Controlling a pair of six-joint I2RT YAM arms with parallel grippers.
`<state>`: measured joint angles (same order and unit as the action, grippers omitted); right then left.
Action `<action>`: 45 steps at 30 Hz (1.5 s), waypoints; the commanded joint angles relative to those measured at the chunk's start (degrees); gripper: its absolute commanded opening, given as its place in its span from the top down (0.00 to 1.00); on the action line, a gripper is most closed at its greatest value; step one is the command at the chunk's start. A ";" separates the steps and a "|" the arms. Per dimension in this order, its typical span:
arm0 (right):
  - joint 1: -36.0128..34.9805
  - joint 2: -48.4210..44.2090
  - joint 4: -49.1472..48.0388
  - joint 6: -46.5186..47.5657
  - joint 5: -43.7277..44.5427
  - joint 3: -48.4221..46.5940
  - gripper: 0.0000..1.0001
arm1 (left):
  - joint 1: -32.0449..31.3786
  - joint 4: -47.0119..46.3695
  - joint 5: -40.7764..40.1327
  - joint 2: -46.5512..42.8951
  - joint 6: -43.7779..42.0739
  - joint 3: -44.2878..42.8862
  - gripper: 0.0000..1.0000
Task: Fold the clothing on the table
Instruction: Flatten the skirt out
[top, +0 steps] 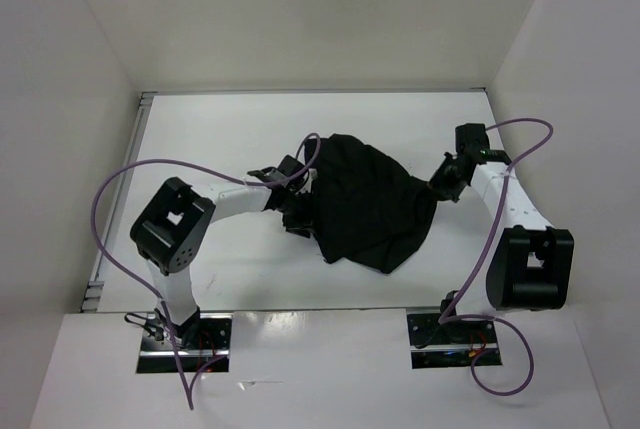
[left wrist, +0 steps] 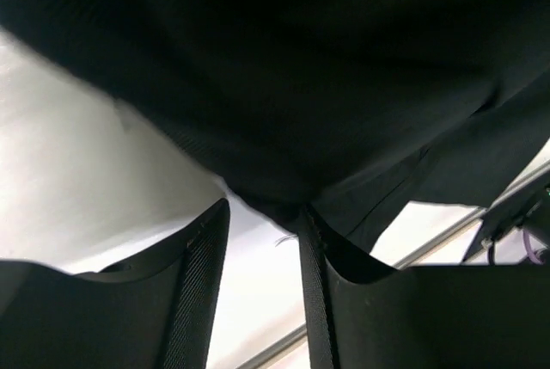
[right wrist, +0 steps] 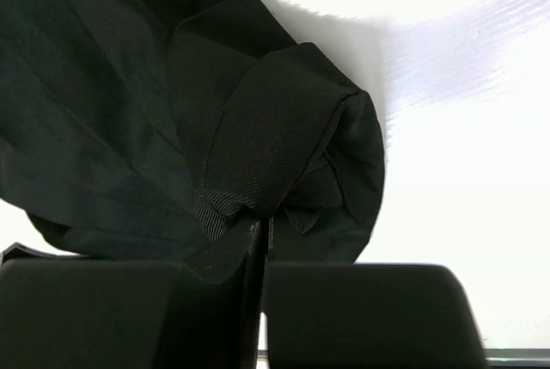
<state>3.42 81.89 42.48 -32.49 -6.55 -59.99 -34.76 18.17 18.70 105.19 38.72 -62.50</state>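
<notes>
The black clothing (top: 368,199) lies bunched in a loose heap in the middle of the white table (top: 220,124). My left gripper (top: 300,211) is at its left edge. In the left wrist view the left gripper (left wrist: 265,207) stands open, bare table showing between the fingers, and the clothing (left wrist: 284,68) hangs over the tips and brushes the right finger (left wrist: 314,283). My right gripper (top: 438,187) is at the heap's right edge. Seen from the right wrist, the right gripper (right wrist: 260,224) is shut on a ribbed fold of the clothing (right wrist: 129,102).
White walls enclose the table on three sides. A metal edge rail (top: 122,189) runs along the left side, and the rail (left wrist: 438,244) also shows past the left fingers. Purple cables (top: 105,199) loop off both arms.
</notes>
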 commanded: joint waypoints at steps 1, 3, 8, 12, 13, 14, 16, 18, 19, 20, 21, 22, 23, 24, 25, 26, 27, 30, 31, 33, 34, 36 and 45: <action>0.27 -0.67 -1.87 0.67 -0.49 -2.77 1.00 | -1.62 -0.86 -2.78 1.78 1.89 -1.92 0.53; 0.27 -0.68 -1.87 0.67 -0.49 -2.24 1.00 | -1.62 -0.86 -2.79 3.26 1.89 -2.45 0.51; 0.27 -1.81 -1.87 0.67 -0.49 -1.71 1.00 | -2.76 -0.86 -3.32 6.24 2.50 -4.30 0.46; 0.27 -2.43 -1.87 0.67 -1.01 -1.19 1.00 | -3.82 -0.24 -3.32 8.27 0.75 -5.62 0.68; 0.27 -3.13 -1.87 0.67 -1.01 -1.19 1.00 | -3.82 0.80 -5.32 8.28 1.27 -5.62 1.00; 0.27 -3.75 -1.87 0.67 -1.01 -1.19 1.00 | -3.82 0.81 -5.86 8.28 1.27 -6.31 1.00; 0.27 -5.32 -1.87 0.67 -2.58 -1.19 1.00 | -3.82 4.74 -8.22 5.40 -0.39 -8.77 1.00; 0.27 -6.56 -1.87 0.67 -4.78 -2.84 1.00 | -2.17 6.86 -10.17 1.36 -0.92 -10.79 1.00; 0.27 -7.26 -1.87 1.46 -6.53 -3.64 1.00 | -1.11 8.70 -10.17 -3.19 -1.45 -13.32 1.00; 0.27 -8.66 -1.87 1.46 -10.73 -4.52 1.00 | 0.04 9.85 -10.17 -5.41 -2.50 -15.00 1.00; 0.27 -9.28 -1.87 1.99 -13.20 -6.35 1.00 | 2.57 10.99 -10.17 -7.26 -3.12 -17.11 1.00; 0.27 -9.29 -2.48 2.60 -15.75 -7.50 1.00 | 3.73 13.01 -10.17 -10.50 -3.82 -21.48 1.00; 0.27 -9.99 -3.10 2.61 -20.04 -9.69 1.00 | 4.87 13.81 -10.87 -11.66 -5.57 -23.79 1.00; 0.27 -9.99 -3.10 2.61 -21.82 -10.67 1.00 | 6.01 14.69 -11.75 -12.45 -6.54 -26.07 1.00; 0.27 -9.47 -3.10 2.61 -23.06 -11.37 1.00 | 7.94 17.13 -11.76 -12.46 -8.12 -30.36 1.00; 0.27 -8.68 -3.10 2.61 -24.47 -11.90 1.00 | 8.74 18.29 -12.36 -12.46 -9.00 -31.97 1.00; 0.27 -8.15 -3.10 2.61 -24.48 -11.91 1.00 | 9.36 19.26 -13.07 -12.46 -9.62 -32.94 1.00; 0.27 -5.96 -3.10 3.66 -24.48 -6.13 1.00 | 10.15 20.50 -13.60 -11.15 -10.33 -30.77 1.00; 0.27 -5.17 -2.49 3.66 -23.00 -4.02 1.00 | 10.15 19.89 -13.60 -10.27 -10.33 -29.19 1.00; -0.34 -3.06 -2.49 4.19 -17.56 2.75 1.00 | 10.15 17.52 -12.11 -8.69 -9.46 -24.97 0.86; -0.34 -2.53 -2.49 3.67 -15.10 4.77 1.00 | 10.15 16.73 -12.11 -8.68 -8.93 -20.60 0.78; -0.95 -1.65 -1.97 2.00 -10.18 7.08 1.00 | 10.15 14.54 -12.11 -7.19 -6.57 -16.45 0.33; -1.75 1.69 -0.64 0.50 -3.39 1.63 1.00 | 8.57 10.21 -12.29 -8.33 -2.60 -3.78 0.20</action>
<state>2.11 83.07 42.19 -31.51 -13.30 -56.05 -25.30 32.29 5.78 100.12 34.35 -66.17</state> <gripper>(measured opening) 0.006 0.800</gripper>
